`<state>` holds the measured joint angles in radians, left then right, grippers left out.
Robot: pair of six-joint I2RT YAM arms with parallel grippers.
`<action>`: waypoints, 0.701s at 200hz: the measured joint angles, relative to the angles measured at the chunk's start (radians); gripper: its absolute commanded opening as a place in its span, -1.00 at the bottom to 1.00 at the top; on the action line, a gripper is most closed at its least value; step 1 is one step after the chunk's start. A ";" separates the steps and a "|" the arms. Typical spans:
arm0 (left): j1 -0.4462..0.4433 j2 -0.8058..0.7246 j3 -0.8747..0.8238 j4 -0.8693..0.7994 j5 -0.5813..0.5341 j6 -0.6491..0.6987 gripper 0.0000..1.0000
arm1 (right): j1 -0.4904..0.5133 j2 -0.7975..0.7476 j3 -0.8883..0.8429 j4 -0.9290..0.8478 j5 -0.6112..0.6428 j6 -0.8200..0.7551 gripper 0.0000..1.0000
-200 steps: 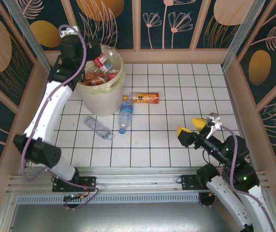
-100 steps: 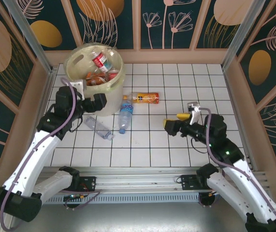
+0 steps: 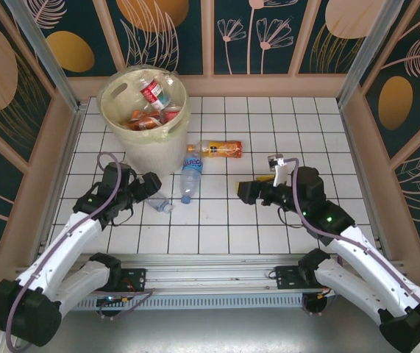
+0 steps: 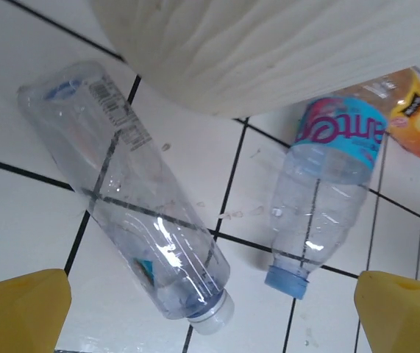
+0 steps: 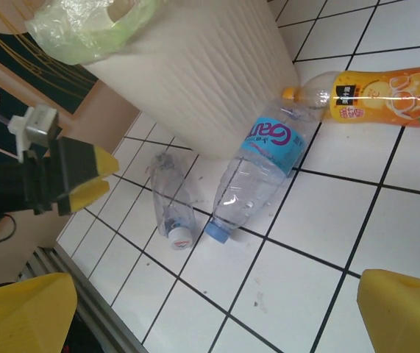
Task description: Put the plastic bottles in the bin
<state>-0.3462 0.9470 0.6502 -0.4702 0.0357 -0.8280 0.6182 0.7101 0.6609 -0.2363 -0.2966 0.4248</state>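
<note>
Top view. The bin [image 3: 149,153] stands at 11 o'clock on the tiled table [image 3: 305,125], with several plastic bottles [image 3: 151,94] inside it. Three more lie on the tiles near its base: an orange-labelled bottle [image 3: 221,149] at 4 o'clock of the bin, a blue-labelled bottle [image 3: 190,176] at 5 o'clock and a clear bottle [image 3: 158,201] at 6 o'clock. The left gripper [image 3: 137,195] hovers over the clear bottle, fingers spread wide and empty. The right gripper [image 3: 257,185], at 3 o'clock of the blue-labelled bottle, is likewise wide and empty.
</note>
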 measured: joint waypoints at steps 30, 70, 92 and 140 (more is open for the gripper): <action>0.000 0.087 -0.050 0.057 -0.029 -0.040 0.97 | 0.014 -0.001 -0.028 0.011 -0.063 -0.032 0.98; 0.000 0.204 -0.075 0.141 -0.072 -0.069 0.97 | 0.045 0.000 -0.046 0.033 -0.235 -0.060 0.98; 0.000 0.262 -0.082 0.193 -0.079 -0.079 0.94 | 0.071 0.006 -0.046 0.040 -0.274 -0.071 0.98; 0.000 0.322 -0.083 0.266 -0.105 -0.083 0.77 | 0.090 0.011 -0.046 0.039 -0.272 -0.079 0.98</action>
<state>-0.3462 1.2690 0.5671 -0.2039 -0.0696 -0.9112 0.7082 0.7208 0.6151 -0.1974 -0.5686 0.3454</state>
